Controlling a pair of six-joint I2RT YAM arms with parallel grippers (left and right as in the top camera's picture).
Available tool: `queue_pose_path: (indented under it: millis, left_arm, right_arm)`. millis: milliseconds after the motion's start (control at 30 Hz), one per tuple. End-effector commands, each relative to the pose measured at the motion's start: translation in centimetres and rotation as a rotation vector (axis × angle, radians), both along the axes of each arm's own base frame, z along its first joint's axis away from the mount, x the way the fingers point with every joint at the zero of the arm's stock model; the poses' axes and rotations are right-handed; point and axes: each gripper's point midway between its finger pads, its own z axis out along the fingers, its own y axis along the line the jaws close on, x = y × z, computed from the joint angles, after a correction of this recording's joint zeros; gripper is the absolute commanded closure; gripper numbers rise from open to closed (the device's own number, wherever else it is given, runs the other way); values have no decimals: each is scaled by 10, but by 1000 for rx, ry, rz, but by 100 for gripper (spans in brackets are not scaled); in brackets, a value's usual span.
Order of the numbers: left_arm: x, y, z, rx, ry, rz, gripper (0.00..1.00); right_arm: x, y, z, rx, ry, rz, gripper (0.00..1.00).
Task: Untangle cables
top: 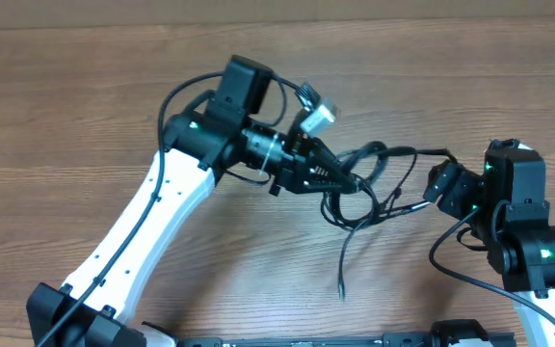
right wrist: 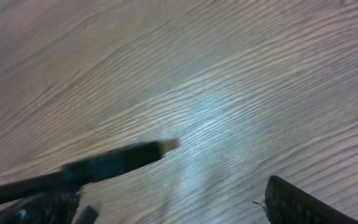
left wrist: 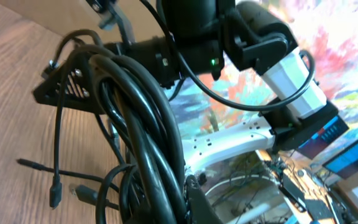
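The cables (top: 366, 185) are thin black cords in a looped tangle at the table's middle right, with one strand trailing toward the front edge (top: 342, 280). My left gripper (top: 343, 179) is shut on the bundle. In the left wrist view the thick loops (left wrist: 143, 134) run through its jaws (left wrist: 166, 200), and loose plug ends (left wrist: 55, 190) hang over the table. My right gripper (top: 436, 183) sits just right of the tangle. In the right wrist view its fingers (right wrist: 173, 211) are wide apart, and a black plug end (right wrist: 120, 160) lies beside the left finger.
The wooden table (top: 85, 106) fills the right wrist view. A small silver camera (top: 318, 117) on the left arm sits just behind the tangle. The right arm's body (left wrist: 229, 37) looms behind the bundle in the left wrist view.
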Motion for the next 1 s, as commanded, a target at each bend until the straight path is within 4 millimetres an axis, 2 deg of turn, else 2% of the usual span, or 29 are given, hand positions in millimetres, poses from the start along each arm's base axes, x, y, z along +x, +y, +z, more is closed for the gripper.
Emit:
queue_pose_path:
  millis: [0,167,300,500,700,733,767,800,867,900,933,967]
  left_arm:
    - [-2,23,30,-103,5,-11,96]
    - [21,45,31,-107,13,74,96]
    - [31,55,31,-106,14,114,96]
    - [33,57,30,-104,11,124,96]
    - [37,55,22,-57,10,156,96]
    - [41,55,14,-15,18,186,96]
    - [46,55,2,55,30,233,96]
    - [52,57,-19,170,50,299,96]
    - [56,61,-41,292,60,356,96]
    - [56,63,-51,353,60,377,96]
    - [53,65,-65,436,43,388,96]
    - [48,64,-71,466,17,371,96]
  right_arm:
    - [0,-20,7,-70,-20,-81,4]
    - [-3,-22,5,-82,-5,-89,0]
    - [-2,-22,5,-80,-10,-92,0]
    - [0,-19,6,-63,-17,-78,0]
    - [3,0,5,-13,-18,36,0]
    - [4,6,6,0,-21,77,0]
    - [5,17,7,19,-27,152,0]
    - [6,29,9,43,-41,236,0]
    - [5,50,15,77,-74,386,0]
    - [4,60,19,90,-92,456,0]
    - [-1,77,26,113,-132,593,0]
    - [-5,85,30,120,-153,658,0]
